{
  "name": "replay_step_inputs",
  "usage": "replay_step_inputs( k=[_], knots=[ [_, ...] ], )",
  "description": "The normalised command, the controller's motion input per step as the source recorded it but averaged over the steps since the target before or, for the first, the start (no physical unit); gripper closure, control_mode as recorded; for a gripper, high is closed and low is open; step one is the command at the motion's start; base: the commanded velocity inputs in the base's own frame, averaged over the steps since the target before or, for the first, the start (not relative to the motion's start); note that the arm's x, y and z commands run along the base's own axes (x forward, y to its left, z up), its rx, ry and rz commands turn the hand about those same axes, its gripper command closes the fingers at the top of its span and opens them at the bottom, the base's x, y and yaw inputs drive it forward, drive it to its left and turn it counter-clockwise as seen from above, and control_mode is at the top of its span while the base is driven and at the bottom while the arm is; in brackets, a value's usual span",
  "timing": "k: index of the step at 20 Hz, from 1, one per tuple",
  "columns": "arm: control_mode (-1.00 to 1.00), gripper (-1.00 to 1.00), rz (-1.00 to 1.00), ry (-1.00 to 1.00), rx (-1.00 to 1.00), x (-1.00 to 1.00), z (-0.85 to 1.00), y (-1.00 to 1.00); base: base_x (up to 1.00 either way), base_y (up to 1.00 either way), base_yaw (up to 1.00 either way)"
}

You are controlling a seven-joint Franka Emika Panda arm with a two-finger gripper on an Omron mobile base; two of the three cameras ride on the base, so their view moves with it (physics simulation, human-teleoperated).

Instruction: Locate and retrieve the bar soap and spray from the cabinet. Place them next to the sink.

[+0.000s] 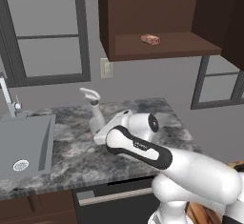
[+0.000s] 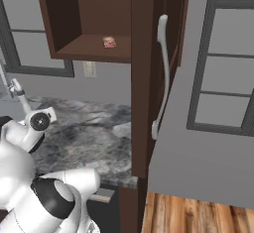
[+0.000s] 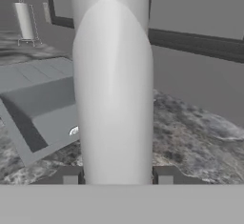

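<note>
The spray [image 1: 96,109], a pale bottle with a white trigger head, stands upright over the marble counter just right of the sink [image 1: 28,147]. My gripper [image 1: 99,127] is shut on its body. In the hand view the spray [image 3: 114,89] rises between the two fingertips [image 3: 70,178], with the sink [image 3: 43,99] behind it. Whether its base touches the counter is hidden by my hand. The bar soap [image 1: 150,39], a small reddish block, lies on the shelf of the open cabinet [image 1: 162,49] above. It shows again as the bar soap [image 2: 108,42] in the cabinet [image 2: 74,33].
The cabinet door [image 2: 144,78] stands open with a long pale handle [image 2: 161,73], overhanging the counter's right end. A thin faucet [image 1: 6,94] rises behind the sink. Windows line the back wall. A wall outlet [image 1: 106,68] sits under the cabinet.
</note>
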Motion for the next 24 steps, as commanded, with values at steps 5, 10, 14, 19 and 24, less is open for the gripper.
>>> replay_step_inputs(
  k=[5, 10, 14, 19, 24],
  knots=[
    [-1.0, 1.0, 0.01, 0.03, 0.0, 0.28, -0.28, 0.19, 0.0, 0.0, 0.0],
    [-1.0, 1.0, 0.02, 0.01, 0.0, 0.26, -0.22, 0.15, 0.0, 0.0, 0.0],
    [-1.0, 1.0, 0.03, 0.03, 0.0, 0.23, -0.27, 0.2, 0.0, 0.0, 0.0],
    [-1.0, 1.0, 0.04, 0.07, 0.0, 0.19, -0.28, 0.23, 0.0, 0.0, 0.0],
    [-1.0, 1.0, 0.05, 0.01, 0.0, 0.19, -0.18, 0.22, 0.0, 0.0, 0.0]
  ],
)
